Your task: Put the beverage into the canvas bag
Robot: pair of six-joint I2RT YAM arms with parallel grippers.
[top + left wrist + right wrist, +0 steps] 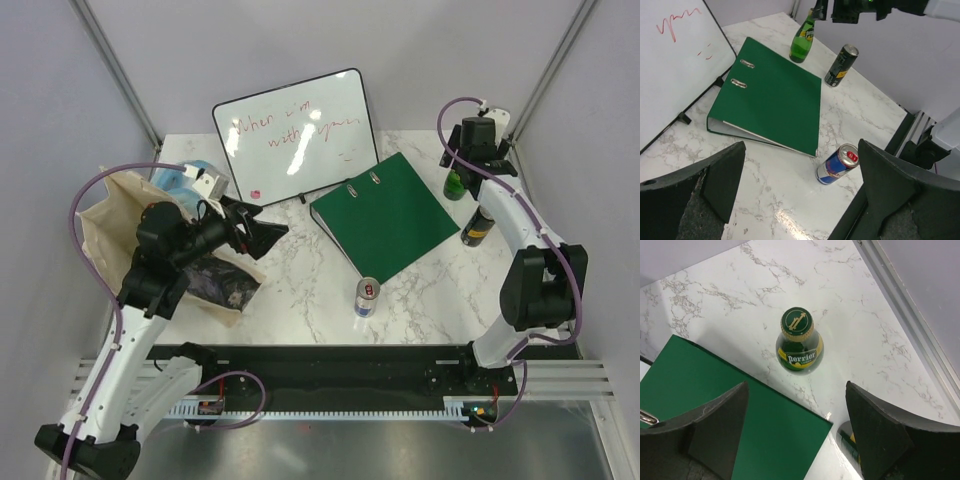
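Overall: a white marbled surface (430, 290) carries a bag, a binder, a whiteboard and three drinks, with one arm on each side.
Canvas bag (105, 225): sits at the left edge of the surface. It is beige cloth, with its dark mottled print (220, 285) turned toward the near right. The left arm reaches across above it.
Green bottle (799, 342): stands upright at the far right of the surface, outside the bag and well apart from it. Its cap is on, it has a yellow Perrier label, and it is just beside the binder's far right edge.
Right gripper (796, 400): hovers directly over the green bottle. The jaws are spread wide, one to each side, and touch nothing.
Left gripper (801, 150): is held above the surface just right of the bag, pointing toward the right side. The jaws are fully apart with nothing between them.
Dark can (477, 228): stands near the bottle on its near side, right of the binder. It is black with yellow markings.
Blue-and-silver can (366, 297): stands mid-surface, just beside the binder's near corner, with red on its top.
Green binder (385, 215): lies flat and closed in the middle, with two metal clasps at its far left end.
Whiteboard (295, 135): is propped at a tilt on the far side and carries red handwriting.
Light blue object (180, 175): lies far left, beyond the bag and partly hidden. I cannot tell what it is.
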